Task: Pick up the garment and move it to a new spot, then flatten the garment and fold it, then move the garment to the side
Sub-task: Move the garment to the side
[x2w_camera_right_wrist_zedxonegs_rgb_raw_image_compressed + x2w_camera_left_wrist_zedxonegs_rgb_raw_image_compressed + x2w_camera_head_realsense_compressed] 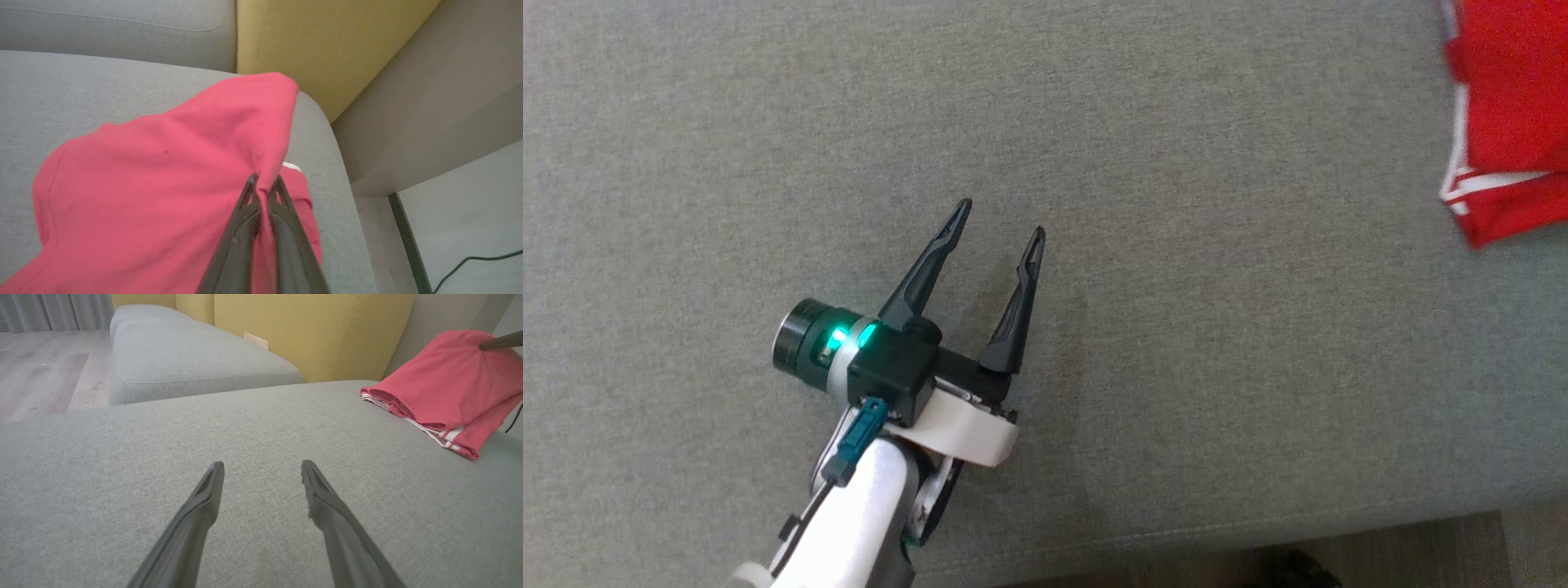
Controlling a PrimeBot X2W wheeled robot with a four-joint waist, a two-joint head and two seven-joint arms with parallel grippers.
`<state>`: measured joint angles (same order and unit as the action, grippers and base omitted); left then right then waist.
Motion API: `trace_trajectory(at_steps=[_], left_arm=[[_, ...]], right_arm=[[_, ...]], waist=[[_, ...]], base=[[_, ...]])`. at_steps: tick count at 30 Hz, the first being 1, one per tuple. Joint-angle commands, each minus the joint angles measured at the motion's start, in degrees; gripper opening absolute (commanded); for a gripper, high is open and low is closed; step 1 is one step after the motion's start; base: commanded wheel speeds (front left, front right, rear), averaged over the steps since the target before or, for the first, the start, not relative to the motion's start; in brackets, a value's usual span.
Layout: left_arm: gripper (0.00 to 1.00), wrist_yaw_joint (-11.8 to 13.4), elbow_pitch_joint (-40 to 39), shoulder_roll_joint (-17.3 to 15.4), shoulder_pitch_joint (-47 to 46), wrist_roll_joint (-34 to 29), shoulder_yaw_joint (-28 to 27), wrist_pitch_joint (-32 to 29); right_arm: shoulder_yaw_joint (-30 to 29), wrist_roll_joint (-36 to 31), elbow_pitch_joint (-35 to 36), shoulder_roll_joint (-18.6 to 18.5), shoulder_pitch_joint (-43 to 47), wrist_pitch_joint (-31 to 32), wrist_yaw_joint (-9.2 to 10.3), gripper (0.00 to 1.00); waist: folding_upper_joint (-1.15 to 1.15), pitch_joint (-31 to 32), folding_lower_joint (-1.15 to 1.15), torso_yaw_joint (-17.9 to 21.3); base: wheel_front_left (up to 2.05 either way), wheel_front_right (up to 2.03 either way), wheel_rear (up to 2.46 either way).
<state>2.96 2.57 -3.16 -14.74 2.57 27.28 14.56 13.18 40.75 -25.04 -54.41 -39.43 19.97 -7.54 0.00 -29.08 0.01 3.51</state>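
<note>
No legible txt, nos. or brand marks anywhere; small pale tag [256, 340] on yellow cushion [310, 330] looks blank or too small to read.

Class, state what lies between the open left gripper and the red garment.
Bare grey cushion runs from the left gripper to the garment, as the head and left wrist views show.

Left gripper [1001, 219] hovers with fingers [927, 273] spread wide, while the right gripper [265, 179] is pinched tight on the garment [163, 171].
</note>
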Motion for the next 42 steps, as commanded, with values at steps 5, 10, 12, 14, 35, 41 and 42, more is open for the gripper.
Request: trace_trajectory(at_steps=[5, 10, 12, 14, 35, 41, 42], left_arm=[[1.00, -0.38, -1.93, 0.28, -1.63, -0.55, -0.91, 0.44], [1.00, 0.31, -1.52, 0.28, -1.96, 0.42, -0.11, 0.44], [1.00, 0.75, -1.21, 0.28, -1.41, 0.79, -0.03, 0.44], [1.00, 1.58, -0.54, 0.28, 0.22, 1.32, -0.34, 0.44], [1.00, 6.89, 0.44, 0.28, 15.10, 9.00, -11.61, 0.44], [1.00, 3.48, -3.33, 0.28, 18.91, 7.95, -13.28, 0.44], [1.00, 2.99, -3.69, 0.28, 19.60, 7.38, -13.45, 0.44]], right_arm=[[-5.48, -4.14, -2.41, -3.09, 0.65, -1.63, 0.05, 1.00], [-8.74, -12.88, -3.35, 2.46, 1.04, -9.35, 0.05, 1.00], [-8.85, -15.43, -2.59, 6.27, 2.21, -11.07, 0.05, 1.00], [-8.57, -17.28, -0.48, 12.27, 5.22, -13.03, 0.05, 1.00], [-10.41, -28.36, 7.93, 45.65, 31.02, -34.93, 0.05, 1.00], [-12.71, -32.74, 16.23, 49.37, 39.60, -34.95, 0.05, 1.00], [-13.17, -32.80, 16.74, 49.72, 40.75, -34.95, 0.05, 1.00]], waist=[[0.00, -1.12, -0.01, -0.93], [0.00, 1.00, -0.01, -2.42], [0.00, 3.24, -0.01, -3.13], [0.00, 7.20, -0.01, -4.37], [0.00, 28.72, -0.01, -9.60], [0.00, 30.67, -0.01, -10.08], [0.00, 31.00, -0.01, -10.15]], base=[[0.00, 0.00, 0.00], [0.00, 0.00, 0.00], [0.00, 0.00, 0.00], [0.00, 0.00, 0.00], [0.00, 0.00, 0.00], [0.00, 0.00, 0.00], [0.00, 0.00, 0.00]])
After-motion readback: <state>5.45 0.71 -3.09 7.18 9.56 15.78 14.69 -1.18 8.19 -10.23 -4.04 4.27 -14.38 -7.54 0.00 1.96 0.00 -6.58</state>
